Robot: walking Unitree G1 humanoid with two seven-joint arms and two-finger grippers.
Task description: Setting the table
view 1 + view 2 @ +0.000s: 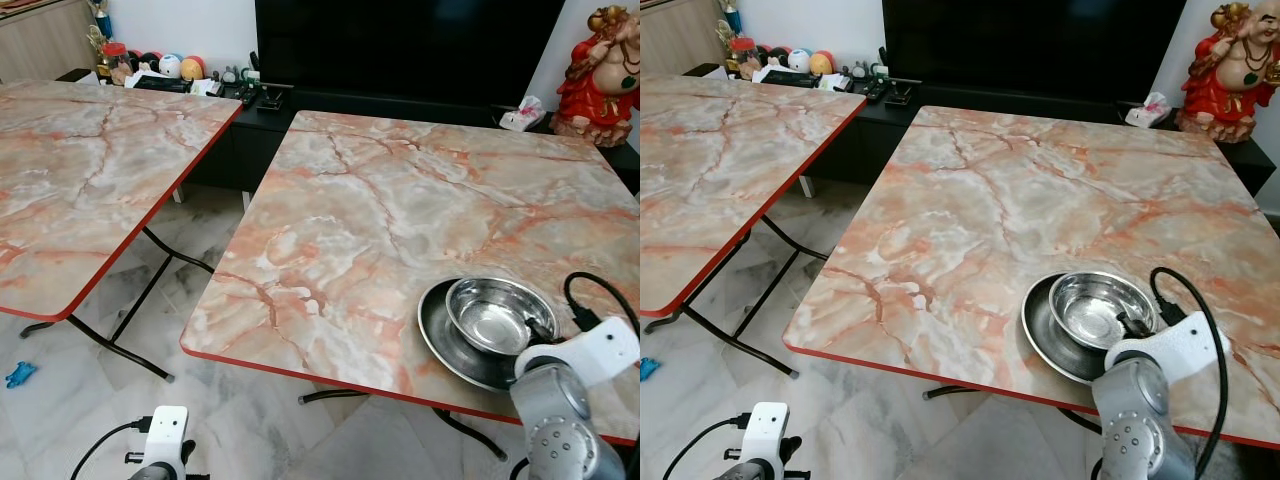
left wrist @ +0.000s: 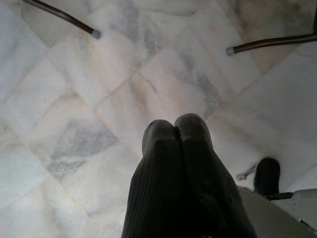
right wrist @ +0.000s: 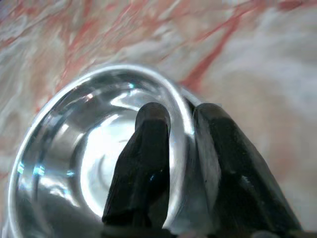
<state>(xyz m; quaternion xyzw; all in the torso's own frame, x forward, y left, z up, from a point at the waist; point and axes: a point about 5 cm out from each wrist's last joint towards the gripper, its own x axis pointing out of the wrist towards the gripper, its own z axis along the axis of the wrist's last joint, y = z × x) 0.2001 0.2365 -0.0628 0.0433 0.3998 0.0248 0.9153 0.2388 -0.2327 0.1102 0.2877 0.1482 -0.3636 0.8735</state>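
A shiny steel bowl sits inside a wider steel plate near the front right edge of the marble table. My right gripper is open around the bowl's rim, one finger inside the bowl and the other outside it. The white right wrist hovers just in front of the plate. My left gripper hangs low over the tiled floor, its two fingers pressed together with nothing between them.
A second marble table stands to the left, with a floor gap between the two. A black TV cabinet runs behind, holding a red figurine and a tissue pack. A small blue object lies on the floor.
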